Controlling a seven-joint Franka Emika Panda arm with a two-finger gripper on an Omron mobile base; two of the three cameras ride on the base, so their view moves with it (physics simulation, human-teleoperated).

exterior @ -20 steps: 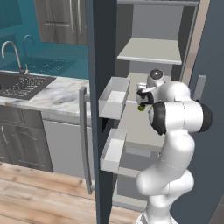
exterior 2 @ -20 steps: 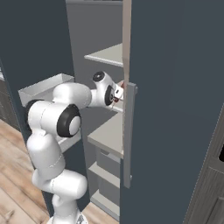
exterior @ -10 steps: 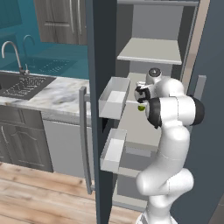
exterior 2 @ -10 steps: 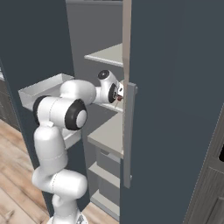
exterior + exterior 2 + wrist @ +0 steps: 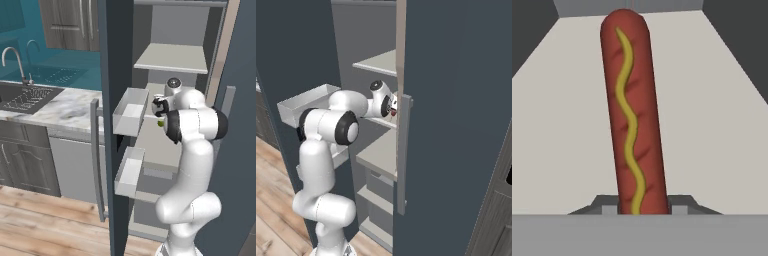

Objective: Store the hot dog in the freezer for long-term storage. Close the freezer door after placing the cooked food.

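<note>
Reddish-brown hot dog [image 5: 632,110] pinched tight in gripper [image 5: 643,206], hanging over pale freezer [image 5: 170,60] shelf, mid-placing; next probably lower, let go, back out, then swing freezer door [image 5: 116,60] shut.

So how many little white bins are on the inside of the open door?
2. The upper bin sits beside the robot's wrist, and the lower bin hangs below it on the freezer door. More may be hidden above or below.
</note>
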